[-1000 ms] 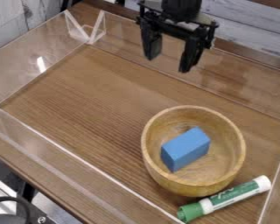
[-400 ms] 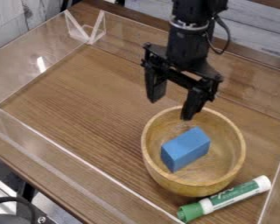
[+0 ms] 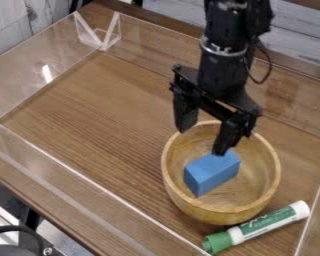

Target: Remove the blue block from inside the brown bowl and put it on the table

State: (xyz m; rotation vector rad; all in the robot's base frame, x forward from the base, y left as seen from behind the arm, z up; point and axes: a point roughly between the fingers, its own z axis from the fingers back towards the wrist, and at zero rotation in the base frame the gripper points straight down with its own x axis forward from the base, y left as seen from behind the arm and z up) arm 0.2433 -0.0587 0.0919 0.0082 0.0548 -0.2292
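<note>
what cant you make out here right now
- camera view: the far inner wall of the brown bowl, partly hidden behind the gripper
- camera view: whether the fingers touch the blue block; the near finger overlaps its top edge
- camera view: any print on the green-and-white marker, too small to read
- camera view: the arm's upper part, cut off by the top edge

I'm watching the blue block (image 3: 211, 173), a small solid rectangle with softened edges, lying at a slant inside the brown bowl (image 3: 186, 205). The bowl, round and light brown with a thick rim, sits upright on the brown wood-grain bench (image 3: 89, 125), bordered by low clear walls.
</note>
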